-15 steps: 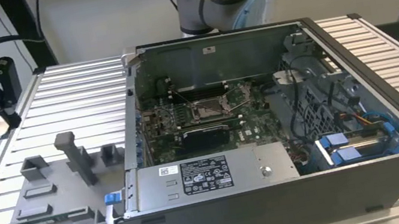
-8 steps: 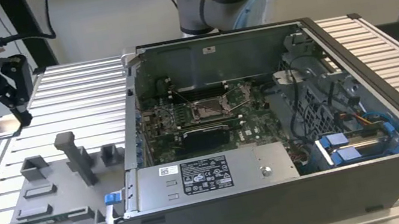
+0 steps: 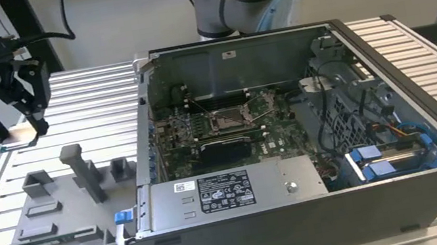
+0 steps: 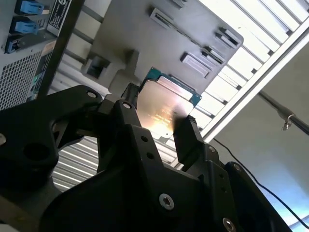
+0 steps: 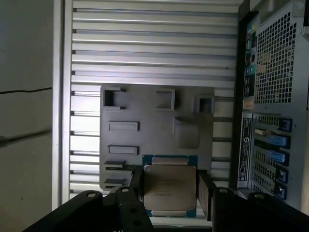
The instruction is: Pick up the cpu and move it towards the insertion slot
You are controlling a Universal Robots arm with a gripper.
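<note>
My gripper (image 3: 19,131) hangs above the slatted table at the exterior view's far left, shut on the cpu (image 3: 21,135), a small flat teal-edged chip held level between its two black fingers. Both wrist views show the cpu (image 4: 161,108) (image 5: 170,186) with its silvery top and teal rim clamped on two opposite edges by the gripper (image 4: 159,120) (image 5: 171,189). The insertion slot (image 3: 230,118), a square socket with a shiny metal frame, lies on the motherboard inside the open computer case, well off toward the exterior view's right of the gripper.
A grey plastic tray (image 3: 57,222) with upright blocks lies on the table below the gripper, also in the first wrist view (image 5: 145,111). The open case (image 3: 405,64) has tall walls, cables and blue connectors (image 3: 389,157). A black rectangular part (image 3: 225,151) sits in front of the socket.
</note>
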